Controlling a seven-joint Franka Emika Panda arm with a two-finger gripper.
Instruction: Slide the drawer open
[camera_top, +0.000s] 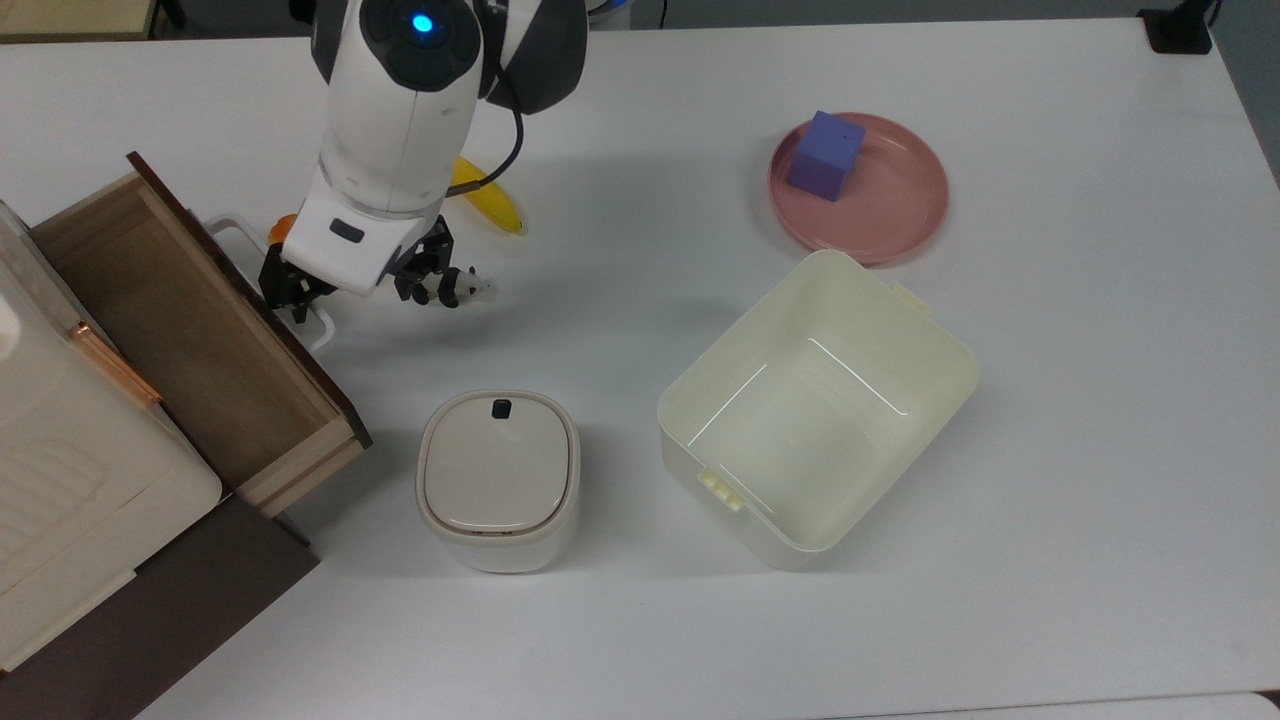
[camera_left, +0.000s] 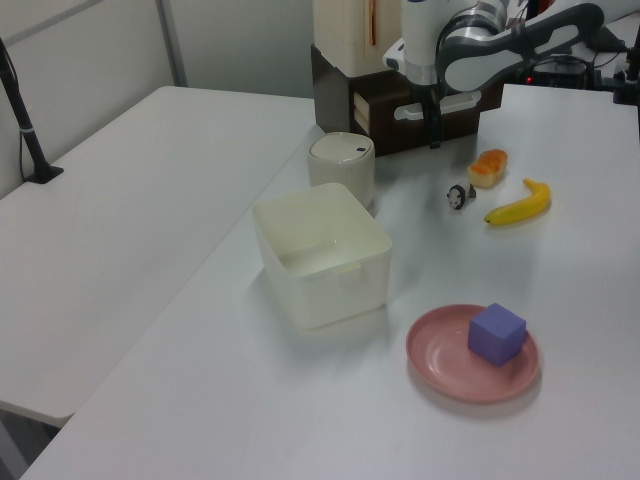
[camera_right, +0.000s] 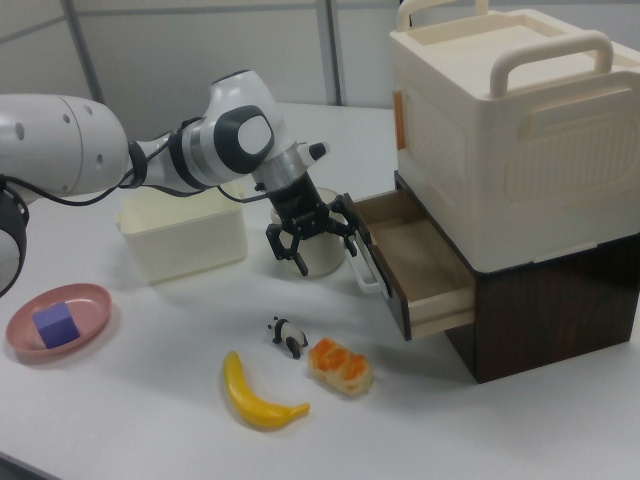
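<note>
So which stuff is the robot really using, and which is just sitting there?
Using:
drawer
its handle
gripper

Just sitting there:
banana
toy panda
orange snack
lidded bin
open box
plate
purple cube

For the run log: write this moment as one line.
stage: pulling | end effector: open, one finger hooked in white handle | drawer: partly open, interior visible, empty | nearby: panda figurine, banana

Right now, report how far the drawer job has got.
Done: the drawer stands well out of its dark cabinet, tan interior exposed. In hand: the gripper is open, one finger hooked through the white loop handle. Left: perhaps a little more pull, though how much travel remains can't be judged, then freeing the finger from the handle.
</note>
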